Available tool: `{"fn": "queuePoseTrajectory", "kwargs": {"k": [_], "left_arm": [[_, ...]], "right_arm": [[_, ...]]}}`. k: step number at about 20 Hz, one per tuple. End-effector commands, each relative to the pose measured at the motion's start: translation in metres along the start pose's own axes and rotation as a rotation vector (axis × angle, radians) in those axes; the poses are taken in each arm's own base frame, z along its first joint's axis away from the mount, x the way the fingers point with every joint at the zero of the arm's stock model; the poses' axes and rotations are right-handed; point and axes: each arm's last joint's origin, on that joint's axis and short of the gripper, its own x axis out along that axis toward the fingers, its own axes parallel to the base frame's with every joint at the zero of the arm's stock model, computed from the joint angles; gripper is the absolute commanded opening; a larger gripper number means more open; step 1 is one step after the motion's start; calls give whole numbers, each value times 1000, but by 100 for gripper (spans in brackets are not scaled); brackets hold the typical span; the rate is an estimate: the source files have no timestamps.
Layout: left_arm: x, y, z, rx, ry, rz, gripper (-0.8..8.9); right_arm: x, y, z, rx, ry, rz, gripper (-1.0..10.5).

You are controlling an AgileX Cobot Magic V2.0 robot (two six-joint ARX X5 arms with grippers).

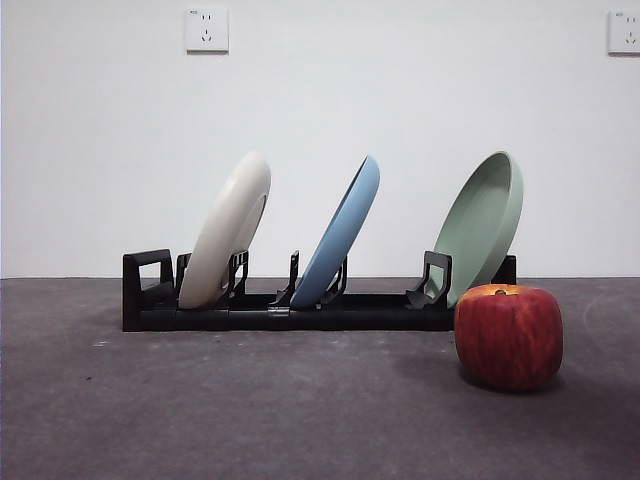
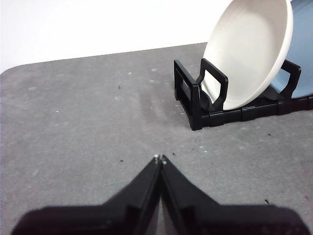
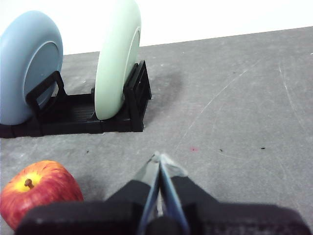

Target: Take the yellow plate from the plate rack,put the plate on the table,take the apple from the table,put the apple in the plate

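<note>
The yellow plate [image 1: 228, 230], cream-coloured, leans in the left slot of the black plate rack [image 1: 300, 305]; it also shows in the left wrist view [image 2: 249, 51] with the rack's looped end [image 2: 198, 90]. The red apple [image 1: 508, 335] sits on the dark grey table [image 1: 250, 410] in front of the rack's right end, and shows in the right wrist view [image 3: 39, 193]. My left gripper [image 2: 160, 159] is shut and empty, above bare table short of the rack's looped end. My right gripper [image 3: 159, 157] is shut and empty, beside the apple. Neither arm shows in the front view.
A light blue plate [image 1: 340, 235] stands in the rack's middle slot and a sage green plate [image 1: 485, 220] in its right slot, just behind the apple. A white wall with two sockets [image 1: 206, 29] backs the table.
</note>
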Motion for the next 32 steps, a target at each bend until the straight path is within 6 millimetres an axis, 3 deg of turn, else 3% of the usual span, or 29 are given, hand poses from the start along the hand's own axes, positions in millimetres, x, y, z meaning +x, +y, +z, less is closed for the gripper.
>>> {"fn": "queuePoseTrajectory", "kwargs": {"k": [1,9,13,18,26,32], "left_arm": [[1,0,-4,7,6,2,-2],[1,0,0,1,-39,4,-4],[1,1,2,-110,-54,7,-6],[-1,1,14,-188,-60,3,-6],[7,6,73,-211,3,-1,-6],[45,5,130,-223,104,-183,-6]], "right_arm": [[2,0,-5,11,12,4,1],[2,0,-5,146,12,2,-1],[1,0,-4,213,12,-2,-11],[2,1,11,253,55,-9,-12],[19,6,77,251,144,2,-11],[50,15,122,244,267,223,-1]]}}
